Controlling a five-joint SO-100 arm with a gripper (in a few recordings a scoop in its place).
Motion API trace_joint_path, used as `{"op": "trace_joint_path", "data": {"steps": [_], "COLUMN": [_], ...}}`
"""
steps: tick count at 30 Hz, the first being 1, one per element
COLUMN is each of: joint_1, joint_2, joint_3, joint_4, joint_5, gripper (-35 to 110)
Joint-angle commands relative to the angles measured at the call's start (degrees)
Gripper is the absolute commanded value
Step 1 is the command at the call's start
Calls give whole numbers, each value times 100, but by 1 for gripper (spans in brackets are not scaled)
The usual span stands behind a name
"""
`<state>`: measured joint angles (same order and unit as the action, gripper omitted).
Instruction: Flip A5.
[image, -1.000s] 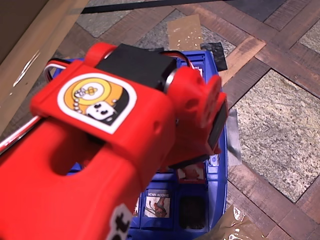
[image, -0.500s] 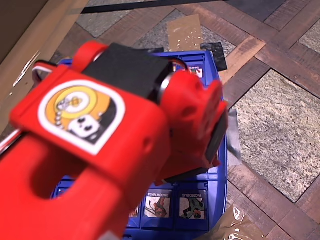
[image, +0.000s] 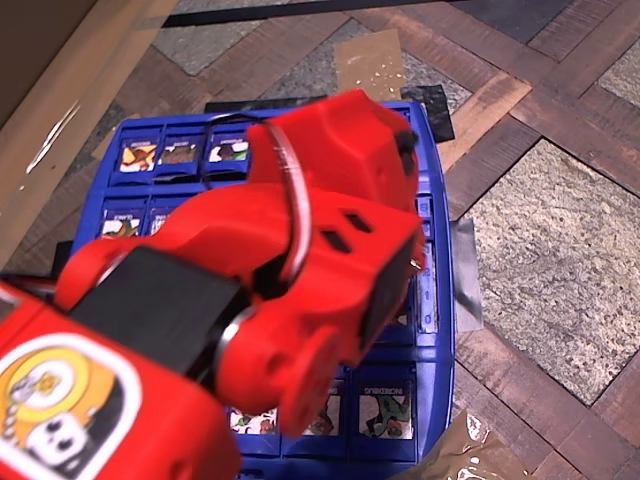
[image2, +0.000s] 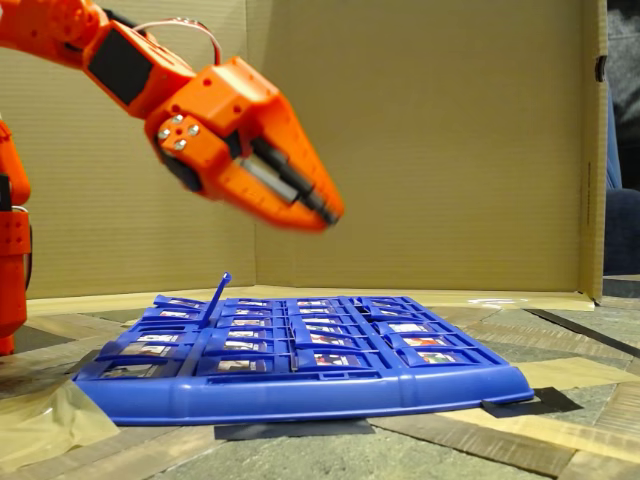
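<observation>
A5 (image: 385, 412) lies flat in the bottom right slot of the blue game board (image: 440, 330) in the overhead view. Its pale card with the greenish figure faces up. My red arm (image: 300, 280) reaches from the bottom left across the middle of the board and hides many tiles. In the fixed view my gripper (image2: 326, 211) hangs well above the board (image2: 300, 395), tilted down to the right. Its fingers are together with nothing between them, and it touches no tile.
One tile (image2: 215, 295) stands upright left of the board's centre in the fixed view; the others lie flat. Cardboard walls (image2: 430, 150) close the back and right. Tape strips (image: 368, 62) and black patches hold the board to the patterned table (image: 560, 250).
The bottom right tile, standing with its red portrait face showing, dropped flat onto its slot with the greenish card up. My arm then swung back and lifted, uncovering the top left tiles.
</observation>
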<state>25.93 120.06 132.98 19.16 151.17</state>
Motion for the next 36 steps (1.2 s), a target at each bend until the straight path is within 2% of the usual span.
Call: {"op": "trace_joint_path", "data": {"steps": [1,6,20,30,36], "joint_1": [-167,-448,-1292,-1731,-1978], "joint_2": [536,1143,3182,4421,4957], "joint_3": [352,1046,3032,4175,4447], "joint_4": [-976,-2303,-5036,-6258,-6513], "joint_5": [343,844,1916,1969,1978], "gripper": [0,0,0,0,0]}}
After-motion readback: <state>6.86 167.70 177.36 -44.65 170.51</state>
